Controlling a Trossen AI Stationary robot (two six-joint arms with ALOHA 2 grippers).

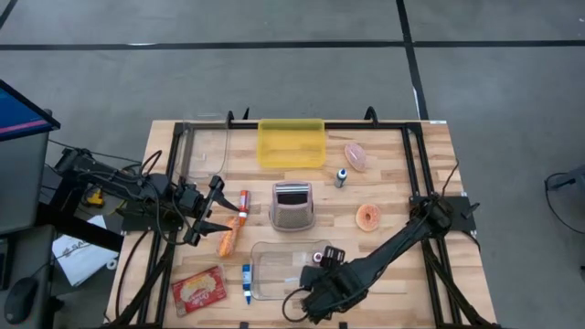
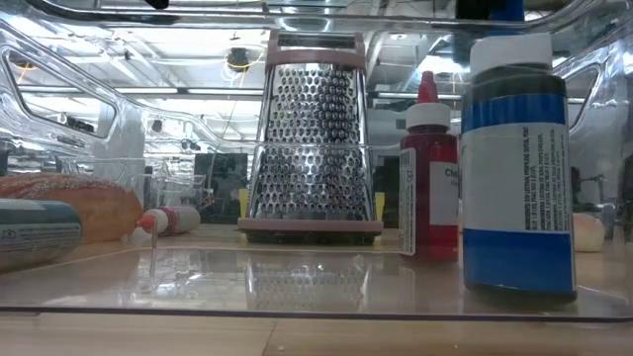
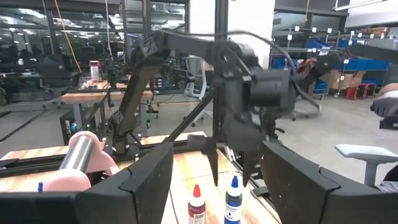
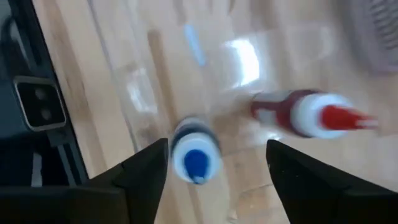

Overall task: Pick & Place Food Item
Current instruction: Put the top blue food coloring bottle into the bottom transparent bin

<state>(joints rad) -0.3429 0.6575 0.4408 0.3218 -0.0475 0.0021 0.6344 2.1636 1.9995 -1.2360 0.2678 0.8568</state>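
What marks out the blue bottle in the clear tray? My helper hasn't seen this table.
Find the clear tray next to the metal grater at the table's middle. Two small bottles stand in it, under the right tool. Take the blue-capped bottle, between that tool's fingers, not the red-capped bottle beside it.

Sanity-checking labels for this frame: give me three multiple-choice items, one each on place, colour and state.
1. Where do the blue bottle and red bottle stand?
A. on a plate
B. in the clear tray
C. in a bowl

2. The bin is:
A. yellow
B. green
C. black

3. The right gripper is:
A. shut on the blue bottle
B. open above the blue bottle
C. shut and empty

Answers:
1 B: the low view shows both upright on the tray floor.
2 A: plain in the high view.
3 B: its fingers stand apart, clear of the cap.
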